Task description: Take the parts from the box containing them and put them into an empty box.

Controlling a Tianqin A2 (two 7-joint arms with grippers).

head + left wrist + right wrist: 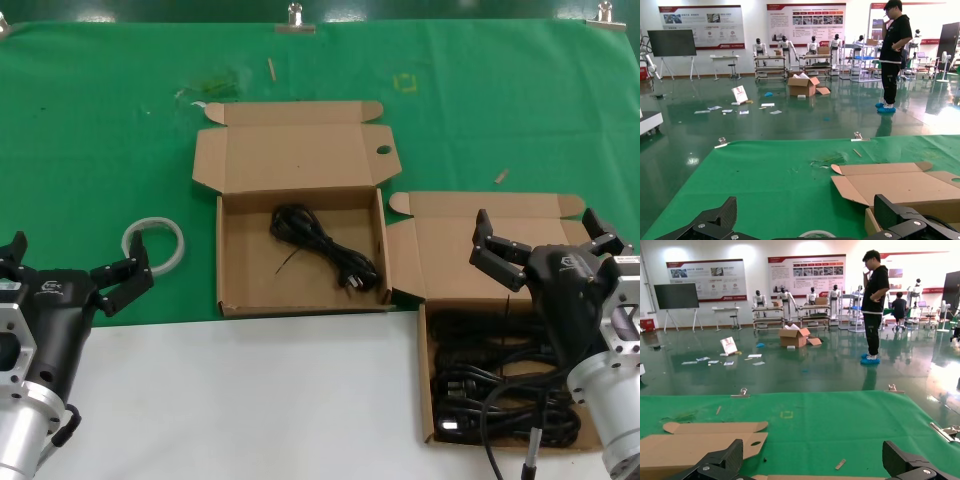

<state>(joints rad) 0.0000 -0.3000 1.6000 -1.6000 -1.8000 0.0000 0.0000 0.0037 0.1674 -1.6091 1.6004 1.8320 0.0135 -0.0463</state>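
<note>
Power cords (500, 385) lie heaped in the winged box (480, 300) on the counter, directly below the right pincer (545, 245), which hangs wide open and empty. The left pincer (75, 268), also open and empty, sits well apart.

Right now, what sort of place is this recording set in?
Probably a robotics lab or exhibition hall: humanoid robots stand on racks along the back wall under display posters, and a green-covered worktable holds open cardboard boxes.
</note>
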